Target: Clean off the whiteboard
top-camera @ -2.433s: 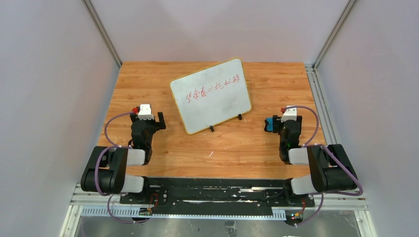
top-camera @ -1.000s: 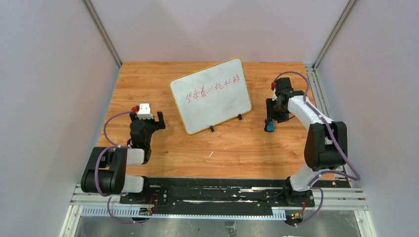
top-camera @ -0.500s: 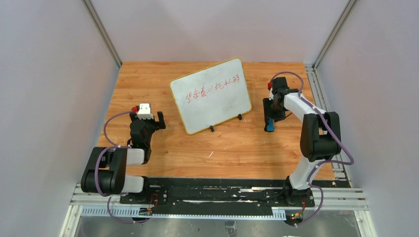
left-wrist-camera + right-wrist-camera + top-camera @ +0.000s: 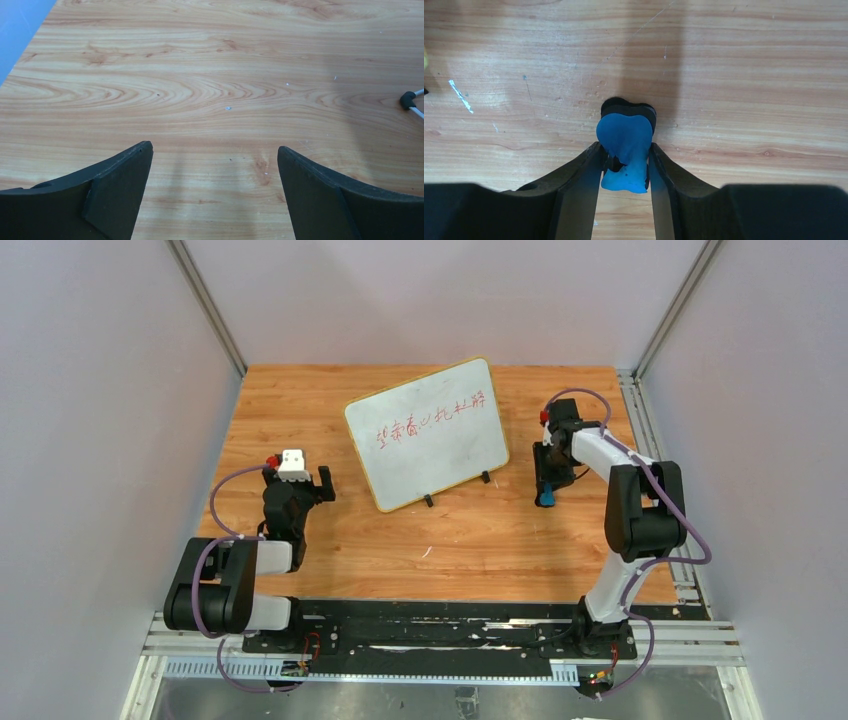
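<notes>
Blue eraser [image 4: 625, 150] clamped in our right fingers [image 4: 580, 192], right of the red-lettered whiteboard [image 4: 427, 433]; our left fingers [image 4: 116, 187] spread wide

Wood-grain tabletop [image 4: 470, 530], faint scratches and white flecks [image 4: 460, 95] on surface. Pale grey walls [image 4: 100, 440] on three sides, aluminium posts [image 4: 205, 305] at back corners. Small blue piece [image 4: 625, 145], possibly eraser, black backing, over tabletop's right part.

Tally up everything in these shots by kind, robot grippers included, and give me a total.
whiteboard: 1
blue eraser: 1
grippers: 2, the left gripper and the right gripper
Total: 4
</notes>
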### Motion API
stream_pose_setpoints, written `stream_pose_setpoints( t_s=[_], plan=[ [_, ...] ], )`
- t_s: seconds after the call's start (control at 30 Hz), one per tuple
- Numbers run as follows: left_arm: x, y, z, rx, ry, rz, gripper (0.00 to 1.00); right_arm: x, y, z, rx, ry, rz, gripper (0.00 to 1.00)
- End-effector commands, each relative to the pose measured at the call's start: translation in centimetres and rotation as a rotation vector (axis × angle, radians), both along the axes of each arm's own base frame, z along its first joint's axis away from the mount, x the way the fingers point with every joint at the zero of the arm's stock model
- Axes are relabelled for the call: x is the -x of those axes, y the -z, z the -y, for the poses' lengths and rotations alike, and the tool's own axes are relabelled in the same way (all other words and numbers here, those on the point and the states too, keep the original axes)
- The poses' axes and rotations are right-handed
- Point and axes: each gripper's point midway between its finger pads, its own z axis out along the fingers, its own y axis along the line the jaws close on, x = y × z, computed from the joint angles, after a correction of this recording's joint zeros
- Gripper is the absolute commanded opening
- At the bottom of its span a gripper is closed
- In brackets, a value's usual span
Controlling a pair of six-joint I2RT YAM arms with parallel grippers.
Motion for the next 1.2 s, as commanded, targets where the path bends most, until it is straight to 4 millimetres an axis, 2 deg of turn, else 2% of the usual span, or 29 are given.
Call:
stream_pose_setpoints(
  t_s=[0.0, 0.47, 0.57, 0.7, 0.73, 0.77, 0.87, 1.17],
  plan=[
    [-0.6, -1.5, -0.1, 0.003, 0.000, 0.049, 1.00, 0.2, 0.3, -0.1, 0.012, -0.007, -0.014, 0.39],
    [-0.6, -1.5, -0.1, 0.003, -0.001, 0.048, 1.00, 1.4, 1.5, 0.0, 0.012, 0.003, -0.029, 0.36],
    [-0.7, -1.5, -0.1, 0.003, 0.000, 0.048, 1.00, 1.6, 1.6, 0.2, 0.019, 0.010, -0.032, 0.30],
    [-0.6, -1.5, -0.1, 0.003, -0.001, 0.048, 1.00, 1.7, 1.3, 0.4, 0.031, 0.025, -0.022, 0.12],
    [-0.6, -1.5, -0.1, 0.004, -0.001, 0.048, 1.00, 1.8, 1.0, 0.6, 0.036, 0.034, -0.012, 0.04],
    [-0.6, -1.5, -0.2, 0.004, -0.007, 0.049, 1.00, 1.8, 0.6, 0.6, 0.038, 0.044, -0.001, 0.01],
    [-0.4, -1.5, -0.5, 0.011, -0.031, 0.057, 0.93, 2.1, -0.8, 0.6, 0.028, 0.071, 0.042, 0.01],
    [-0.1, -2.2, -0.2, 0.002, -0.003, 0.076, 0.96, 4.2, -6.2, -0.4, -0.048, 0.084, 0.210, 0.01]
  ],
)
